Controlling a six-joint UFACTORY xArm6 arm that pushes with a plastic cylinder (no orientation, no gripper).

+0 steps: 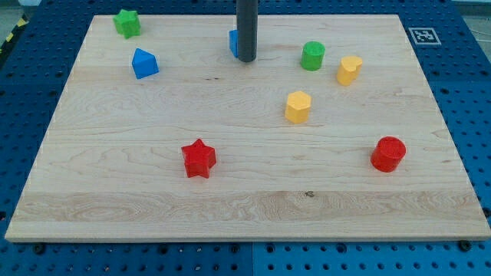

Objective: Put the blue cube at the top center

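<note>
The blue cube [232,42] sits near the view's top, close to the centre of the wooden board [245,207], and only a thin sliver of it shows: most of it is hidden behind my rod. My tip [245,60] rests at the cube's lower side, slightly to the right, touching it or just beside it; I cannot tell which, since the rod covers the contact. There are no jaws here to be spread or pressed together, only the straight dark rod with its blunt end on the board.

The relation that matters is that the cube lies toward the view's top from my tip and slightly to the left. A push from this side would carry it toward the top, and I judge the cube is already about at its goal, or needs at most a small nudge up the board, for which my tip is already at its lower side.

Outward from my tip: a green cylinder [312,56] lies to the view's right, then a yellow block [349,70] just beyond it, and another yellow block [298,106] lower right. A second blue block [144,64], house-shaped, lies well to the left, and a green star [127,23] sits further up in the left corner. A red star [199,159] lies well below, and a red cylinder [388,154] far to the lower right.
</note>
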